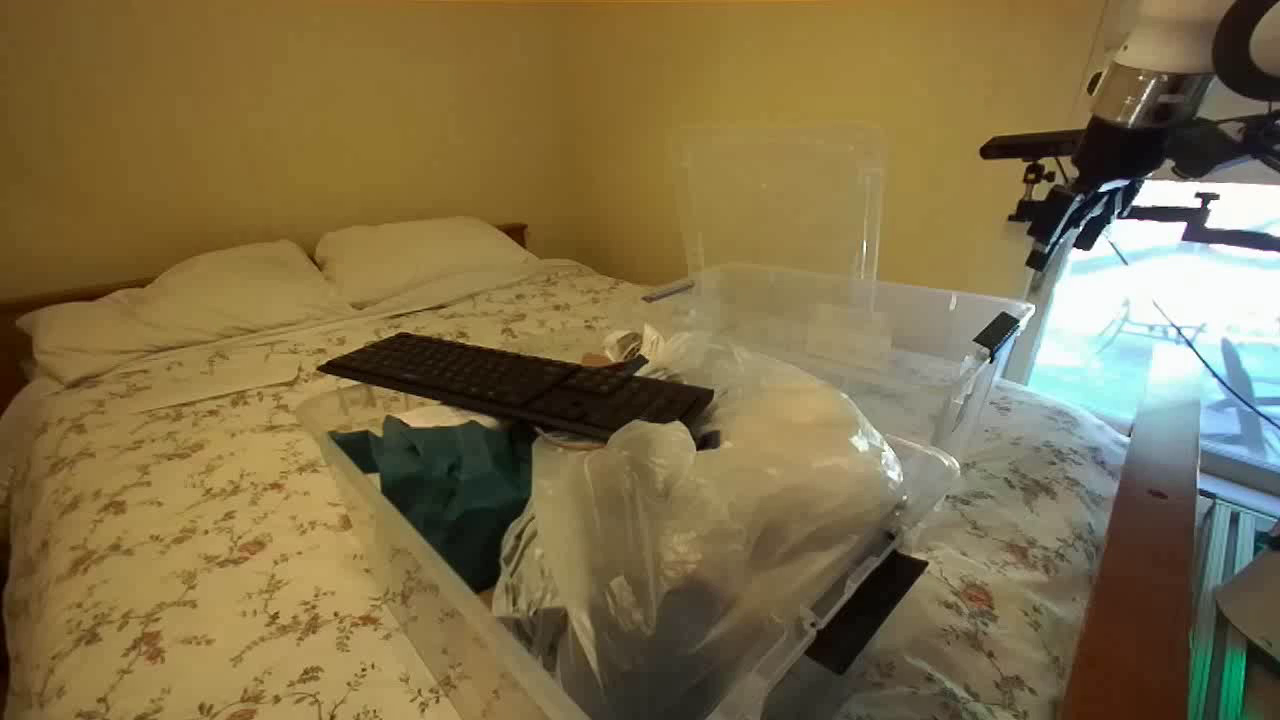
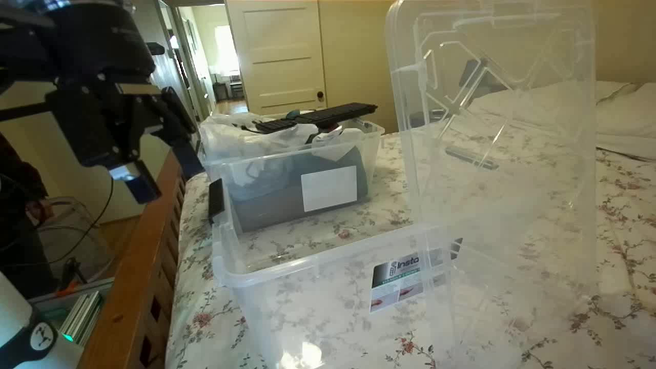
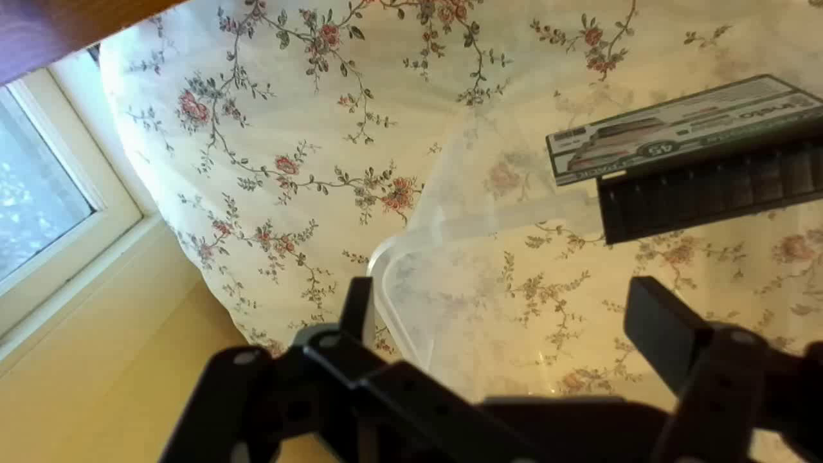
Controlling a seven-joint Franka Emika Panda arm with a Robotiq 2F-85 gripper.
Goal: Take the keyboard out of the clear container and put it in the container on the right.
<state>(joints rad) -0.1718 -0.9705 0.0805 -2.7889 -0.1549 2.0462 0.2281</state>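
Keyboard (image 1: 490, 376): lying on top of the packed clear container (image 1: 440, 610) — well apart from the gripper (image 2: 168, 178)
Gripper: released — jaws standing wide apart

Pale-framed glass window (image 1: 1110, 320): overexposed.
Plain yellow wall (image 1: 300, 120): dim, warm.
Clear plastic container (image 2: 307, 292): glare low down.
My black jaws: nearly silhouetted.

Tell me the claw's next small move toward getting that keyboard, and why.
I'd probably bring the open claw toward the keyboard: it lies atop the piled contents of the filled clear container, while the claw holds nothing and the wrist view shows the other container, not the keyboard.
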